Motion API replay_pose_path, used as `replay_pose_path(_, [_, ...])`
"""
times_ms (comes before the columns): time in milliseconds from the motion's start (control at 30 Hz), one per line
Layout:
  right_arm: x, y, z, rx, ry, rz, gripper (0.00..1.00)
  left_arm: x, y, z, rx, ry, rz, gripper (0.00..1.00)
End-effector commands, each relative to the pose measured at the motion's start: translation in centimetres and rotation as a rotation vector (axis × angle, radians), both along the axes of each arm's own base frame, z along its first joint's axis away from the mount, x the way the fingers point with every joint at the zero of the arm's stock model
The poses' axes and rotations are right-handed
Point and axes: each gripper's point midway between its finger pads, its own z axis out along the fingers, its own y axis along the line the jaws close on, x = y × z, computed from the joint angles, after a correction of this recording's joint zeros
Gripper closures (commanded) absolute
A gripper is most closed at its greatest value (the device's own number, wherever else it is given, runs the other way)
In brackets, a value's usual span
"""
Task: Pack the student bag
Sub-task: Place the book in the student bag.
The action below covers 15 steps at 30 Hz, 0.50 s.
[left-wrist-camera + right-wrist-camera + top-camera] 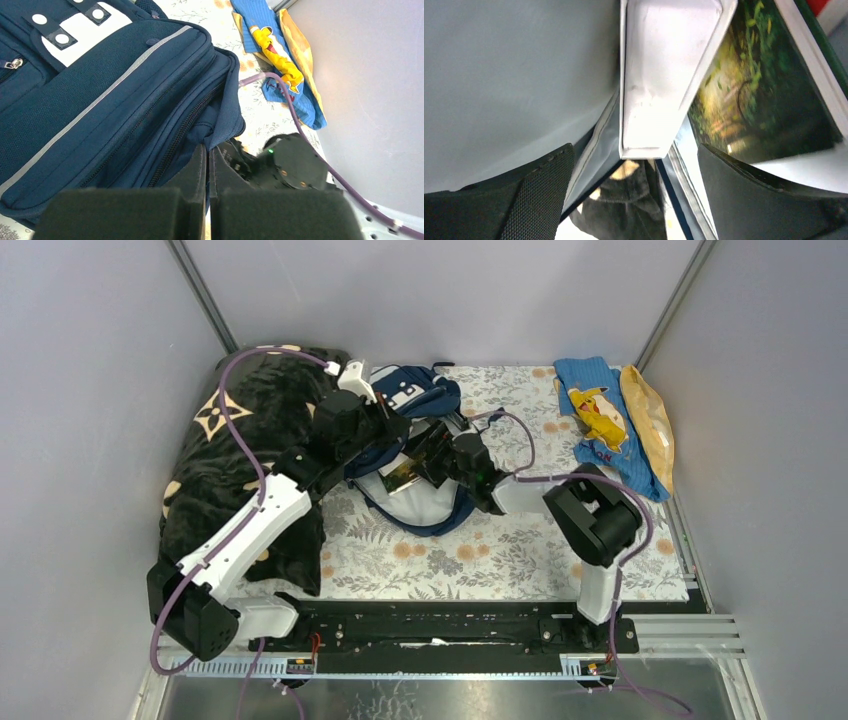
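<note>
Right now, nearest the arm bases, the surface (500, 540) wears a flat floral print, and both your arms reach across it to the student bag (420, 395), which lies slumped mid-surface toward the far wall with pale lining showing on its near side. Your left tool (208, 152) has its fingers drawn together, pinching a fold of the bag's navy edge beside the zip, which looks like holding the mouth up. Your right tool (634, 150) stands with its fingers wide apart and nothing clamped; just ahead of them sits a stiff white block edge (664, 75) beside a glossy book (764, 90) with a green woodland cover, both rigid and square-cornered against smooth pale lining. I judge the packing about midway: that book is at or in the mouth, the zip is undone, and seating and closing remain. The bag itself is soft woven mesh-textured cloth with a grey stripe. To the left lies a plush black blanket (240, 440), and in the far right corner a ribbed blue cloth (600, 415) with a yellow cartoon figure, next to a tan part of the same cloth
</note>
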Motion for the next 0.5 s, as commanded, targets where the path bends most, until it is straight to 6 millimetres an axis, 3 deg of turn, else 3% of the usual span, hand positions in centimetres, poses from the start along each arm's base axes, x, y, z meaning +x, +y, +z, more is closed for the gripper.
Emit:
replay_pose_path(0, [-2.1,-2.1,3.1,-0.024,-0.078,0.022,0.0,1.5,-0.6,5.9,-0.146,-0.175,0.029,1.0])
replay_pose_path(233, [-8.5,-9.4,1.7,-0.196,-0.144,0.079,0.0,2.2,-2.0,3.9,-0.128,-0.138,-0.024,1.0])
replay_pose_path(300, [-9.8,-13.3,0.4,-0.298,-0.129,0.043,0.0,2.4,-3.8,3.6,-0.174,-0.132,-0.094,1.0])
replay_pose_path(467, [-11.2,-23.7,1.1,-0.523,-0.151,-0.19,0.0,3.2,-11.1,-1.5,-0.124,0.004,-0.352,1.0])
